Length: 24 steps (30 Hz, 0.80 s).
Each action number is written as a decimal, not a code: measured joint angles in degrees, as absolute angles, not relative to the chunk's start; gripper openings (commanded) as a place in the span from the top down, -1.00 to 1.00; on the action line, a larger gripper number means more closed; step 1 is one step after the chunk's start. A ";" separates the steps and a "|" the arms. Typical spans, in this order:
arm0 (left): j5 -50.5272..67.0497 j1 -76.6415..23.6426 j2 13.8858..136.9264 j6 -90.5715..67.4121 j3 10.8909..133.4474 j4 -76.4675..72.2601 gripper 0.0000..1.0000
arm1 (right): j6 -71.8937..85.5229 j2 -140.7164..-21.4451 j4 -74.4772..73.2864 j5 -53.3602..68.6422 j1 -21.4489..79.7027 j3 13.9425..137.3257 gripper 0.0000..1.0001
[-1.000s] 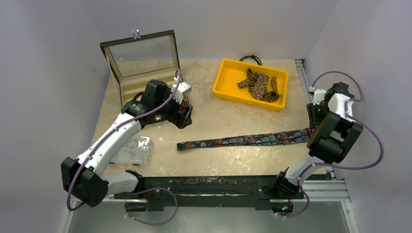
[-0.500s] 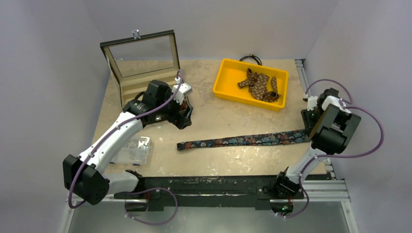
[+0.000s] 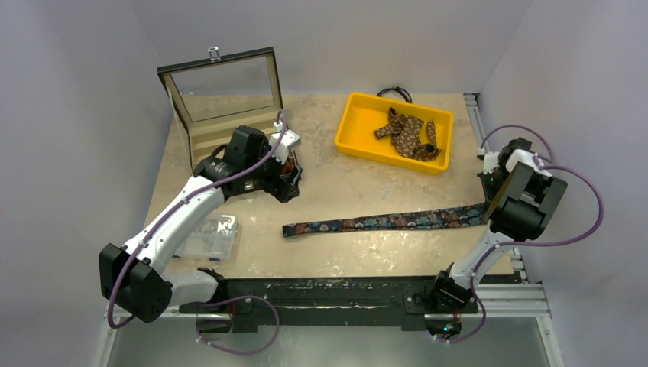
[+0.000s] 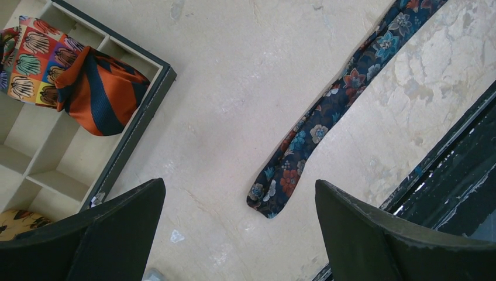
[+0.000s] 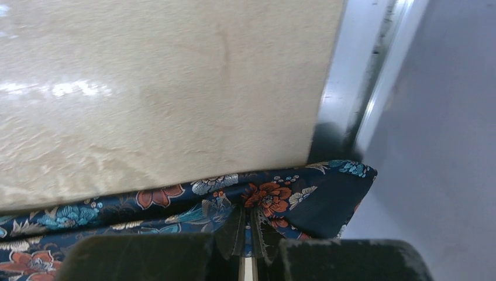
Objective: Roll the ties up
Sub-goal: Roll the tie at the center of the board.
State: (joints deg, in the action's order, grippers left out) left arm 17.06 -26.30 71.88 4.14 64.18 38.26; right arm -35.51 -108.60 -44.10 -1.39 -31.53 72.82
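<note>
A navy floral tie (image 3: 386,222) lies flat across the table, narrow end at the left (image 4: 275,196), wide end at the right edge. My right gripper (image 3: 489,205) is shut on the wide end (image 5: 275,199), the fabric pinched between the fingertips near the table's right rim. My left gripper (image 3: 289,182) hangs open and empty above the bare table, its fingers (image 4: 93,234) either side of the tie's narrow tip. A brown dotted tie (image 3: 409,134) lies crumpled in the yellow bin (image 3: 351,144). Rolled ties, one orange and navy (image 4: 96,88), sit in the wooden box's compartments.
The open wooden box (image 3: 200,134) with its glass lid stands at the back left. A clear plastic piece (image 3: 210,235) lies by the left arm. A black cable loop (image 3: 393,92) is behind the bin. A metal rail (image 3: 489,145) runs along the right edge.
My right arm has come down at the right edge, pulling the navy tie slightly rightward. The left arm has barely moved.
</note>
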 measured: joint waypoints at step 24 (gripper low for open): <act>18.39 -26.26 76.86 9.02 64.23 38.48 -0.91 | -39.40 -101.86 -51.57 -0.91 -30.39 86.35 0.06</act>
State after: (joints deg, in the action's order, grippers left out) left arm 18.39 -26.26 76.86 9.02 64.23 38.48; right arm -39.40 -101.86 -51.57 -0.91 -30.39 86.35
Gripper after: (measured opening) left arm 0.988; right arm 0.479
